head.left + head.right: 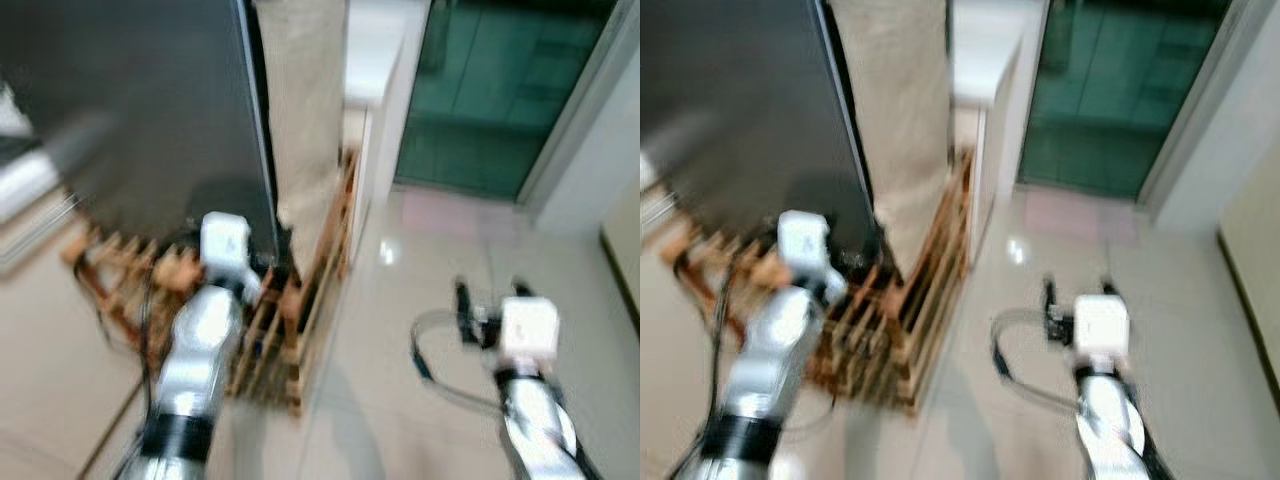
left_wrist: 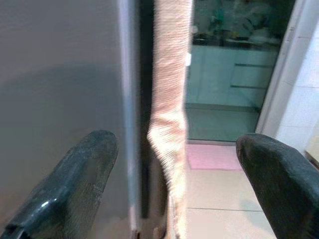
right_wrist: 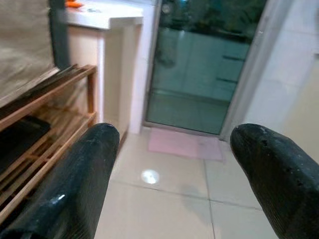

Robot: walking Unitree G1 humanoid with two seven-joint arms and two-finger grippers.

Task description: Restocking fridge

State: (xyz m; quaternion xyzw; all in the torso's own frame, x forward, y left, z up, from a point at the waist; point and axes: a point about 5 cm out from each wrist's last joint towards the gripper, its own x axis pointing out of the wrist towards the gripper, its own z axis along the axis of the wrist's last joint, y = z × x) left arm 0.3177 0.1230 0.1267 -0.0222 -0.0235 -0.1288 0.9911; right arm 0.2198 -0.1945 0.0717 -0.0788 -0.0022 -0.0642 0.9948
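A: Where is the fridge (image 1: 130,110) sitting right now?

B: It is standing as the tall dark slab ahead, door shut, so nothing is being stocked yet. A beige cloth-covered panel (image 1: 305,110) is hanging just beside the fridge's edge, and a wooden rack (image 1: 290,330) is lying low against the fridge's foot. The head pictures are smeared, so I judge the robot is walking or turning while it is closing in.

A: What is the left gripper (image 2: 174,189) doing?

B: It is pointing straight at the seam between the fridge and the cloth panel. Its 2 fingers (image 2: 75,184) are standing wide apart with nothing between them. That spread is probably being kept ready for the door edge, though no handle is showing clearly.

A: And the right one?

B: The right gripper (image 3: 174,184) is hanging well away from the fridge, over the pale tiled floor (image 1: 1060,270). Its 2 fingers are also spread and holding nothing. It is looking toward a green glass door (image 3: 199,64) with a pink mat (image 3: 184,144) at its foot, and a white bench (image 3: 107,17) is standing between that door and the fridge.

A: Is any food waiting to go in?

B: I am seeing none in either gripper. An orange speck is lying on the bench, too small to identify. Opening the door is looking like the step in hand; the rack near the fridge's foot could be snagging an arm.
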